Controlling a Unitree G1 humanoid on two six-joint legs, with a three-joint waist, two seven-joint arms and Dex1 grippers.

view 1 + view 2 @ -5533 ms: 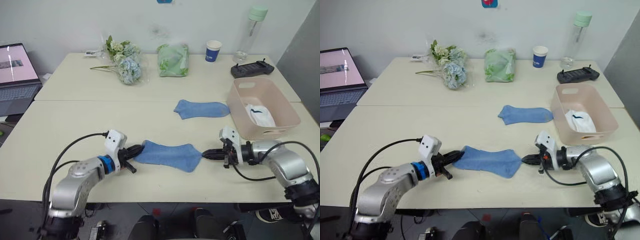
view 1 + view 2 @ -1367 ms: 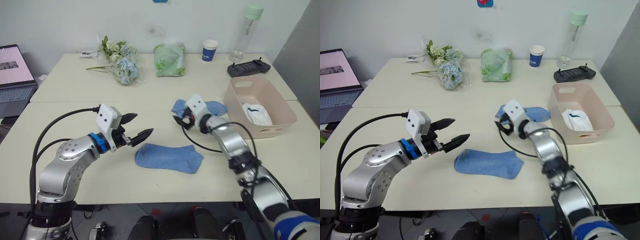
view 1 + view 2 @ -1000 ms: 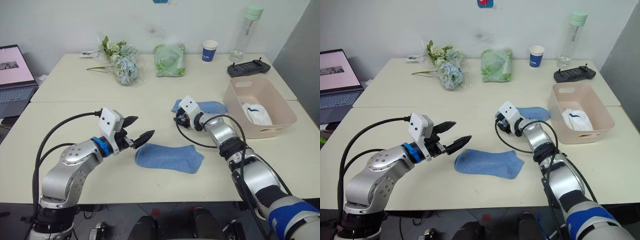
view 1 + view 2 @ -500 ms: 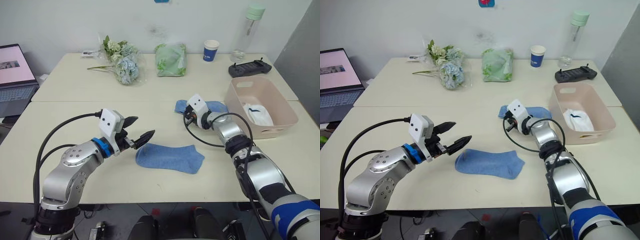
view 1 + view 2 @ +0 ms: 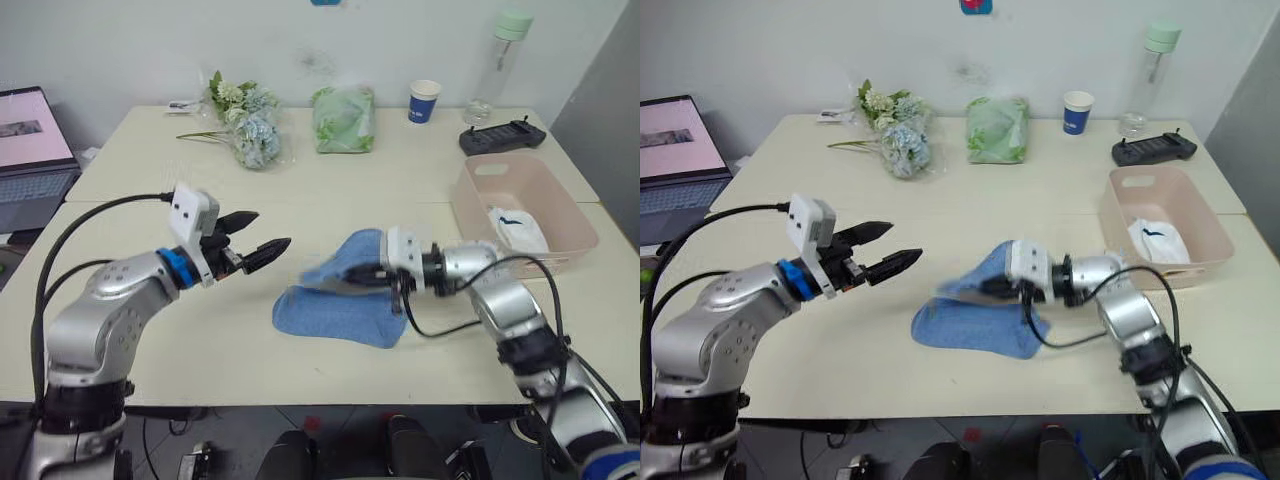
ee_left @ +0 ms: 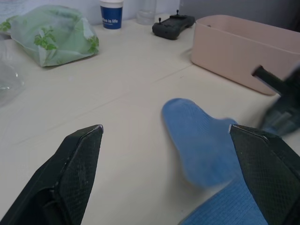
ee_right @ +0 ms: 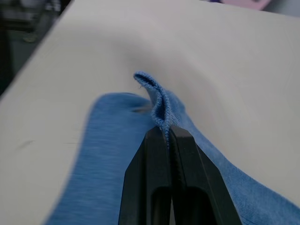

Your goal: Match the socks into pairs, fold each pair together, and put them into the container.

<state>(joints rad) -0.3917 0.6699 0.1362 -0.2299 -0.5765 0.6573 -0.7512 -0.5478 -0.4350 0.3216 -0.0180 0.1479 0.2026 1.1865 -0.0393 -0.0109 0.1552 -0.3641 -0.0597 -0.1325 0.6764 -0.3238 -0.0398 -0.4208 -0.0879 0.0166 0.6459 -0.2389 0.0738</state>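
My right gripper [image 5: 358, 281] is shut on the cuff edge of a light blue sock [image 5: 342, 258] and holds it just above the table. The cuff fold [image 7: 158, 101] rises from between the closed fingers [image 7: 161, 145]. A second light blue sock [image 5: 335, 320] lies flat on the table right beneath the held one. My left gripper [image 5: 270, 230] hovers open to the left of both socks, holding nothing. The pale pink container [image 5: 470, 212] stands at the right with a white sock [image 5: 515, 230] inside.
Along the back of the table are a flower bunch [image 5: 245, 128], a green patterned cloth bundle [image 5: 345, 105], a blue-and-white paper cup [image 5: 424, 100], a clear bottle [image 5: 497, 65] and a black controller [image 5: 502, 135]. A laptop [image 5: 30, 150] sits at the far left.
My right gripper shut on the far blue sock and drew it back over the near blue sock. My left gripper rose and shifted left, and opened.
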